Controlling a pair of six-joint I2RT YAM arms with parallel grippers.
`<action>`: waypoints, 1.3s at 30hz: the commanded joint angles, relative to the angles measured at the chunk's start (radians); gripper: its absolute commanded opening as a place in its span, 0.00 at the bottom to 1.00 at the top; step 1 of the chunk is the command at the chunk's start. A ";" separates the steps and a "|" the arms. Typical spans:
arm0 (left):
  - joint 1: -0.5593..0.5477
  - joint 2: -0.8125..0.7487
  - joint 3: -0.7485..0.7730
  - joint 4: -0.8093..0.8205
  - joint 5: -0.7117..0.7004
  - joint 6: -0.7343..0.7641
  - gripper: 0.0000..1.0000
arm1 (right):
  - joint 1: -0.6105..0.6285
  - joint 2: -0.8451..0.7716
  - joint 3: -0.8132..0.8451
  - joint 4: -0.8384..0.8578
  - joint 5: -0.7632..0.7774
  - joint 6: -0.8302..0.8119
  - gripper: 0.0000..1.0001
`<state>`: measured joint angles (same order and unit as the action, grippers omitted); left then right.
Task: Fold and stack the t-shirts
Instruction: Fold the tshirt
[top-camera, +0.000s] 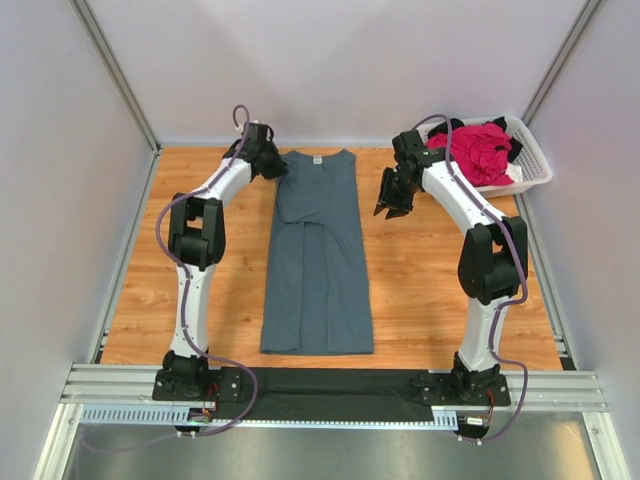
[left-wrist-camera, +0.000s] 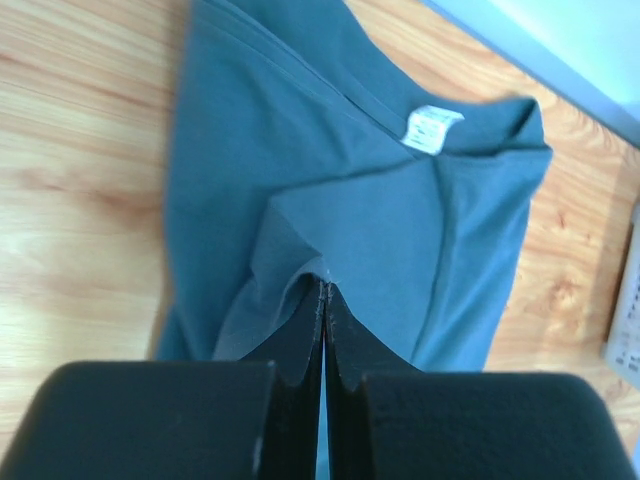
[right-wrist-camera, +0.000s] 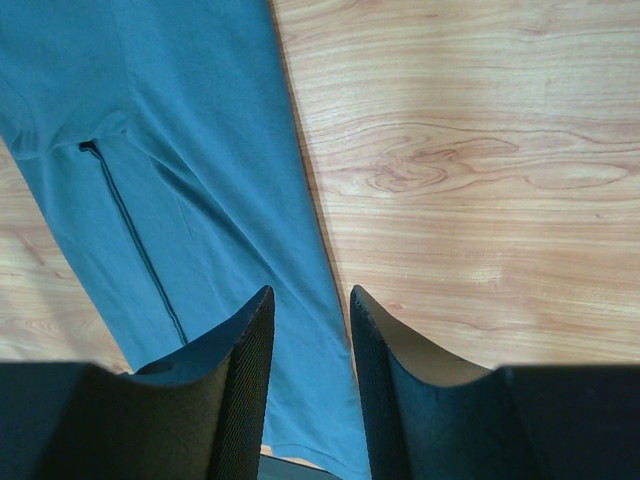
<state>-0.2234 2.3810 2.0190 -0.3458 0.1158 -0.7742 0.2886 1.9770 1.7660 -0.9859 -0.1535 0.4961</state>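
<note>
A slate blue-grey t-shirt (top-camera: 318, 260) lies lengthwise on the wooden table with its sides folded in and its collar at the far end. Its white neck label (left-wrist-camera: 432, 128) faces up. My left gripper (top-camera: 278, 165) sits at the shirt's far left shoulder. In the left wrist view this gripper (left-wrist-camera: 323, 285) is shut, and a small peak of the blue-grey cloth (left-wrist-camera: 380, 200) is pinched at its tips. My right gripper (top-camera: 390, 210) hovers open by the shirt's right side. In the right wrist view the shirt's edge (right-wrist-camera: 300, 200) runs below the right gripper (right-wrist-camera: 308, 295), with nothing between the fingers.
A white slatted basket (top-camera: 535, 165) stands at the far right corner, holding a crumpled magenta-pink t-shirt (top-camera: 475, 150) and some black cloth (top-camera: 514, 150). A black cloth (top-camera: 330, 395) lies along the near rail between the arm bases. Grey walls close in the table on three sides.
</note>
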 joint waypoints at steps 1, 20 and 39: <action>-0.011 0.018 0.052 0.016 -0.013 0.010 0.00 | -0.008 -0.024 -0.019 0.024 -0.021 -0.022 0.38; -0.016 0.041 0.140 -0.070 0.035 0.035 0.64 | -0.031 0.005 0.003 0.033 -0.083 -0.050 0.37; 0.042 -0.076 0.063 -0.203 -0.151 0.038 0.77 | -0.031 0.031 0.044 0.030 -0.107 -0.051 0.36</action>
<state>-0.2005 2.2944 2.1124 -0.4835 -0.0132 -0.6968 0.2604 1.9945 1.7714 -0.9752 -0.2455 0.4610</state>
